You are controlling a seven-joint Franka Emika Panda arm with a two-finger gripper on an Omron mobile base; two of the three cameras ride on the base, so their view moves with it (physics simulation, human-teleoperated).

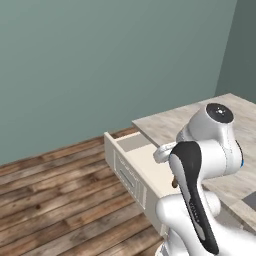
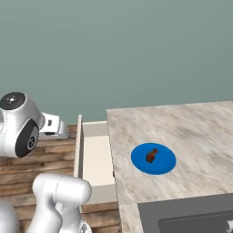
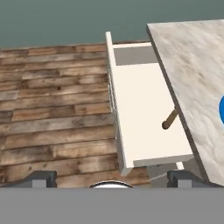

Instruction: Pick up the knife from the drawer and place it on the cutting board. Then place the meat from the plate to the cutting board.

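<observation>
Hand view: your gripper [image 3: 112,178] spread wide, empty, above open drawer [image 3: 140,105]. Knife [image 3: 169,119] handle pokes from under counter [image 3: 197,78] at 3 o'clock. First step: descend, grasp handle.

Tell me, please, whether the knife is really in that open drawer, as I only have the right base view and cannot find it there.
Observer: Yes. In the hand view the knife's brown handle lies in the drawer, poking out from under the counter edge.
Operator: Can you see the blade?
Observer: No, the counter hides it. The handle's end slants out toward the drawer's front.
Operator: Is the gripper ready to go in?
Observer: The gripper is open, its tips wide apart and well clear of the knife.
</observation>
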